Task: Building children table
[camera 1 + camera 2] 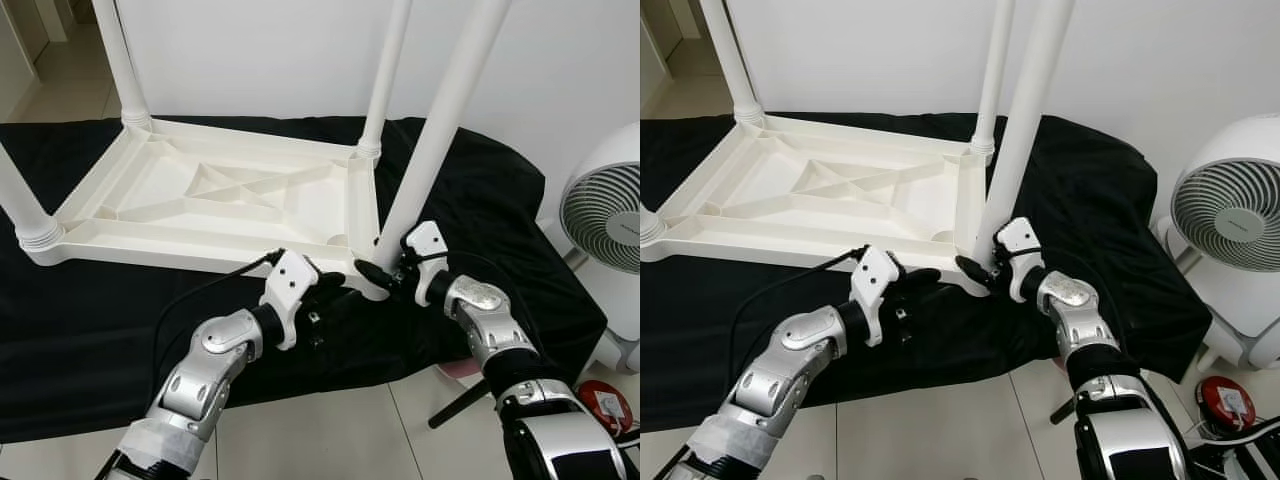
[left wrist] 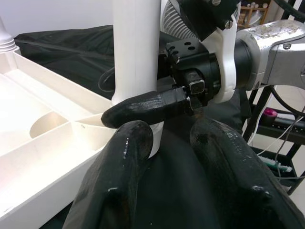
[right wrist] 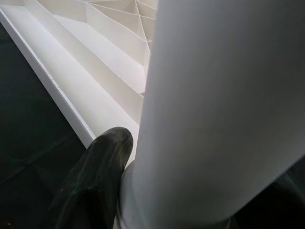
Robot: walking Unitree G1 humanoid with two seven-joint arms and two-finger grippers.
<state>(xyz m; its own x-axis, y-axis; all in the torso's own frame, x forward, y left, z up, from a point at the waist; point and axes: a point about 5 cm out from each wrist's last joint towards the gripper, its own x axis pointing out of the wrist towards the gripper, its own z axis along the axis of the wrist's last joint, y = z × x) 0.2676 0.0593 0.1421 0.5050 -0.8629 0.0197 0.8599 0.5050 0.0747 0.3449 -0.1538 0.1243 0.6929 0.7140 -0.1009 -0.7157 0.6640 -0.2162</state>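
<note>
Two claws meet at the near corner of the upturned white desk point(image 1: 210, 195). The left claw point(image 1: 335, 290) hovers part open, holding nothing; the right claw point(image 1: 378, 275) clasps the near leg point(image 1: 440, 130) at its socket. Pale floor tiles point(image 1: 330, 430) lie nearest, then a black cloth point(image 1: 90, 320) under the desk, a white fan point(image 1: 605, 215) with unreadable lettering, and a white wall point(image 1: 250, 50).

Left gripper point(image 2: 167, 143) in foreground — two black fingers apart, nothing between them, over black cloth point(image 2: 66, 45). Just beyond, white leg point(image 2: 136, 52) stands upright at the corner of the tabletop point(image 2: 43, 138). Right gripper point(image 2: 143, 107) — one black finger lies against the leg's base. Fan point(image 2: 171, 14) behind.
</note>
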